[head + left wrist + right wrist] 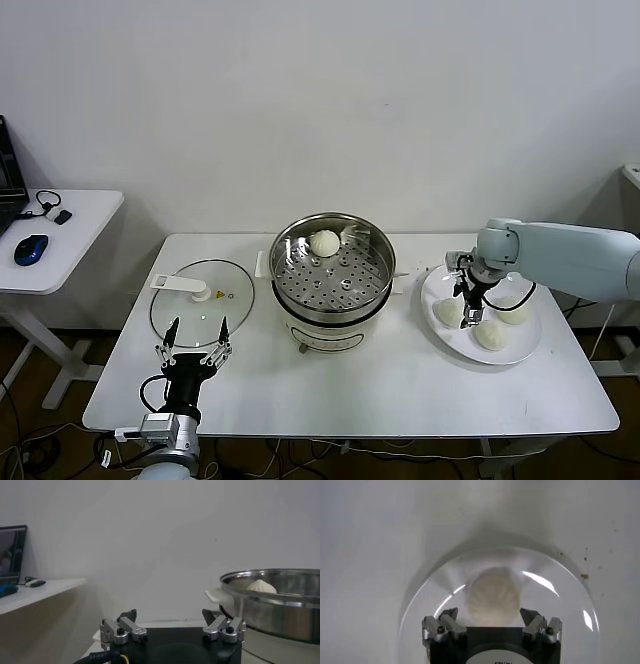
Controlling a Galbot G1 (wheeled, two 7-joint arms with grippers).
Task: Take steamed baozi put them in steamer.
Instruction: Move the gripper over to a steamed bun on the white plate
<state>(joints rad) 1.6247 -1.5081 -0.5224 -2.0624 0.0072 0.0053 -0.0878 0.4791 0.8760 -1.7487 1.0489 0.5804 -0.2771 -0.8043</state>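
The steamer (pixel 332 278), a shiny steel pot with a perforated tray, stands mid-table and holds one baozi (pixel 325 242) at its far side. Three more baozi (pixel 491 334) lie on a white plate (pixel 527 345) to its right. My right gripper (pixel 469 318) hangs open just over the plate. In the right wrist view its fingers (pixel 449 616) stand on either side of one baozi (pixel 492 600) on the plate (pixel 420 605), not closed on it. My left gripper (pixel 196 338) is parked open at the table's front left. Its view shows the steamer (pixel 280 605) with the baozi (pixel 259 586) inside.
A flat glass lid (pixel 200 300) with a white handle lies left of the steamer, just beyond my left gripper. A white side table (pixel 70 225) at the far left carries a blue mouse (pixel 30 248). A white wall stands behind the table.
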